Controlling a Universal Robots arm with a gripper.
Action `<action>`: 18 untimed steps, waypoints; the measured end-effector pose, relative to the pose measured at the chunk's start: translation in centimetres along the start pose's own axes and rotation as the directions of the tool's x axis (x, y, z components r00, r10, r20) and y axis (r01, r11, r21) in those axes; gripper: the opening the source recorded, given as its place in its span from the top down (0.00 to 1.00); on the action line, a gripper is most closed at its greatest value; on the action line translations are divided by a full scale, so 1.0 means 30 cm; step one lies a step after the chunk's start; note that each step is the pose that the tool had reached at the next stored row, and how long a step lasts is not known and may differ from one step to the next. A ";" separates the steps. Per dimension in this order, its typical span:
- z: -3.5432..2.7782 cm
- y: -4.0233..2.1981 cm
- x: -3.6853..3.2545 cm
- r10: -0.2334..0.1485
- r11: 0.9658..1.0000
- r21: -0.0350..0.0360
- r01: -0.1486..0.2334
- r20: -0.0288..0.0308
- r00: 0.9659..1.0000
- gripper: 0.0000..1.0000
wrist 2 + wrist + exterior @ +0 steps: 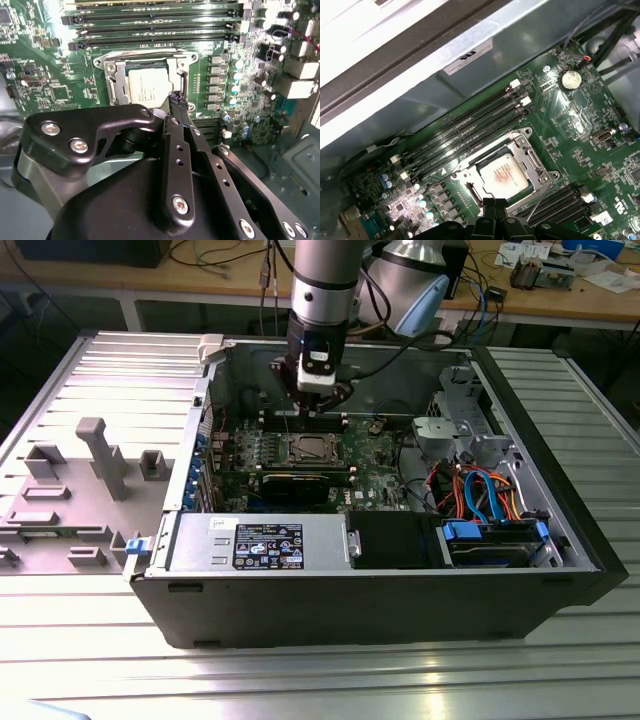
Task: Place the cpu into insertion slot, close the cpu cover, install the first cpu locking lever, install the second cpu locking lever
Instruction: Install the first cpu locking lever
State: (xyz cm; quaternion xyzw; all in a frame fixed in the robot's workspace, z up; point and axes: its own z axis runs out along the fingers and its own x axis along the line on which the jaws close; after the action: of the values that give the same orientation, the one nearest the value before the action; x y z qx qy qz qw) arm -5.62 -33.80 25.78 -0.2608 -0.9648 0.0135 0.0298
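The cpu (147, 87) lies flat in the insertion slot (466, 176) on the green board, its silvery top showing through the window of the cpu cover (111, 75). The cover frame (532, 162) rests down around the chip (502, 175). A thin wire locking lever (540, 200) slants up off one side of the socket, and a second lever (183, 75) runs just past my fingertips. My gripper (177, 97) hovers a little above that socket edge with its black fingers together and nothing between them. In the exterior view the gripper (315, 390) hangs inside the open case, above the socket (305, 448).
Long memory slots (150, 22) run beside the socket, toward the case wall (445, 85). A black graphics card (295, 483), the power supply (260, 540), a blue drive bay (495, 540) and coloured cables (480, 485) crowd the case. A grey fixture (100, 455) stands at the exterior view's left.
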 end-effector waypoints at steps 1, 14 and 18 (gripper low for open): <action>0.000 0.000 0.000 -0.013 1.000 0.001 0.013 0.001 1.000 0.89; 0.004 -0.011 0.019 -0.102 0.995 -0.019 0.103 0.058 0.993 0.89; 0.005 -0.011 0.019 -0.138 0.990 -0.018 0.140 0.061 0.989 0.89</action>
State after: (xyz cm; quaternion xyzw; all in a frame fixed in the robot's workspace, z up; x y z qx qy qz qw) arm -6.30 -33.80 25.67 -0.1927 -0.9812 0.0086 -0.0007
